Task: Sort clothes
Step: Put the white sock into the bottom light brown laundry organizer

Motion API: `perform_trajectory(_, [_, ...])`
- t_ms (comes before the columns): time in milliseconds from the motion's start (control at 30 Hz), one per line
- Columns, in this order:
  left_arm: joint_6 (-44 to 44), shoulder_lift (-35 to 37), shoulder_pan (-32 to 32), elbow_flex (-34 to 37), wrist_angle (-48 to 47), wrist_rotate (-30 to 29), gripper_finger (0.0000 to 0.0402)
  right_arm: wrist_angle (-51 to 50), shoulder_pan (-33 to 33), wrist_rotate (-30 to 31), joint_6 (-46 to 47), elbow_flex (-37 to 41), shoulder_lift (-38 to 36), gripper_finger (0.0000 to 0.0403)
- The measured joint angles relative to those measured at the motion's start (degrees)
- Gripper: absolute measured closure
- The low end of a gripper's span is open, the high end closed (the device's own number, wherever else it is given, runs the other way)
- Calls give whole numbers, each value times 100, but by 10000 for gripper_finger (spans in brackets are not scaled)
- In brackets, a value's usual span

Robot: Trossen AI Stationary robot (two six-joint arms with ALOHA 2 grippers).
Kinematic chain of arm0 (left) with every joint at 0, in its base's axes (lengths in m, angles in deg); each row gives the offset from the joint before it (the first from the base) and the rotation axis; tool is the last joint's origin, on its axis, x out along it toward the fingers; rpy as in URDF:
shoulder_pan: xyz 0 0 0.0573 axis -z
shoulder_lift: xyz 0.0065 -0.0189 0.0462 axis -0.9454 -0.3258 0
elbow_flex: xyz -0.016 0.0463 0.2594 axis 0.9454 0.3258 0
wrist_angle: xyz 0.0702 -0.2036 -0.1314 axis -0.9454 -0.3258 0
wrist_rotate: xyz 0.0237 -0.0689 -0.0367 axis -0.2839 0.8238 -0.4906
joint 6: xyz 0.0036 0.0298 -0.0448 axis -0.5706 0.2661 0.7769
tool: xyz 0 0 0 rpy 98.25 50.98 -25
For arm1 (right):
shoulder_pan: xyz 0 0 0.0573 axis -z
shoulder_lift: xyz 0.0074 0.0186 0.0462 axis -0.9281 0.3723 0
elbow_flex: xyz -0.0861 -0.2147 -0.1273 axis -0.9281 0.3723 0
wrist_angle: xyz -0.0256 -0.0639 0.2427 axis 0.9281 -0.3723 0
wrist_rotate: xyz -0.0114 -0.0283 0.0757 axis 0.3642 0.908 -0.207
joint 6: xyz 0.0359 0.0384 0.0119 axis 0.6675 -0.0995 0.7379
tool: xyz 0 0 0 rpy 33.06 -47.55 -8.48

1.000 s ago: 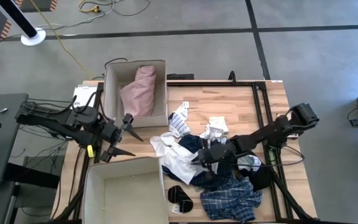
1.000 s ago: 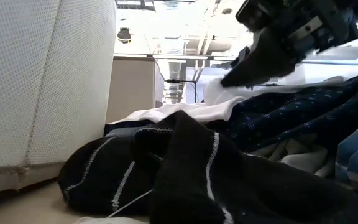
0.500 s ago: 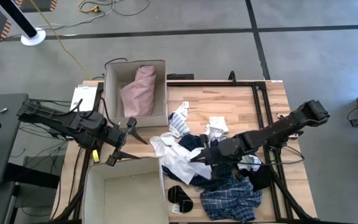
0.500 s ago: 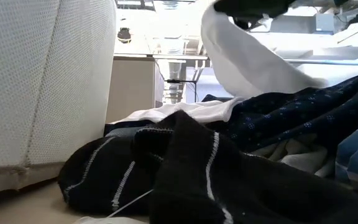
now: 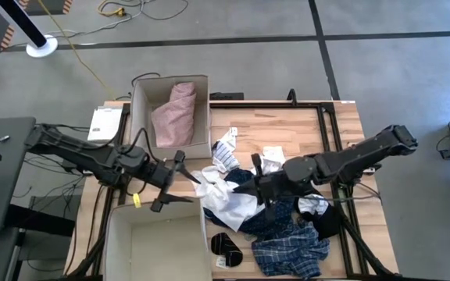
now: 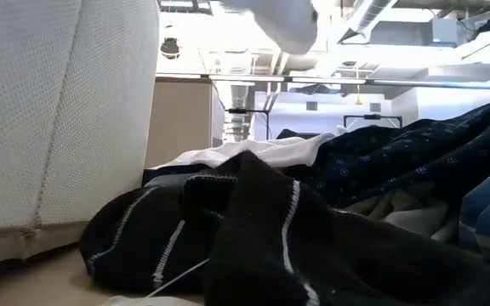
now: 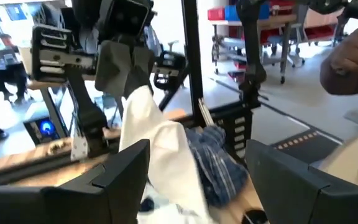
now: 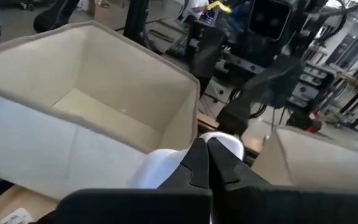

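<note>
Over the middle of the table: right gripper [image 5: 250,186], fingers pinched together on a white garment [image 5: 223,197], lifted clear of the clothes pile [image 5: 276,222]. Lower folds hanging free above the navy dotted piece [image 6: 398,161] and the dark socks [image 6: 245,238]. Just beside, facing it: left gripper [image 5: 180,179], fingers spread apart, holding nothing, the white cloth hanging between its tips in the left wrist view. Beyond: empty box [image 5: 156,242] at the near edge; far box [image 5: 143,109] holding a pink garment [image 5: 174,115].

Risks, judged: thin pinch slipping, cloth dropped back on the pile; fingers of the two arms colliding during a handover; cloth draped over the box wall instead of inside.
</note>
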State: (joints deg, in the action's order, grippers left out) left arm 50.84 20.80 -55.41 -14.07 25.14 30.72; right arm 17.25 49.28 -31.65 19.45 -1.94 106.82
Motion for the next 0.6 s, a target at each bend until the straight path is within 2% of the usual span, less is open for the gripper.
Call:
perform_trajectory(267, [-41, -347, 0, 0, 472, -52, 141, -346, 108, 15, -196, -581, 0, 403])
perform_trajectory(600, [-92, -723, -11, 0, 1520, -1158, 141, 9, 97, -30, -502, -682, 9, 403])
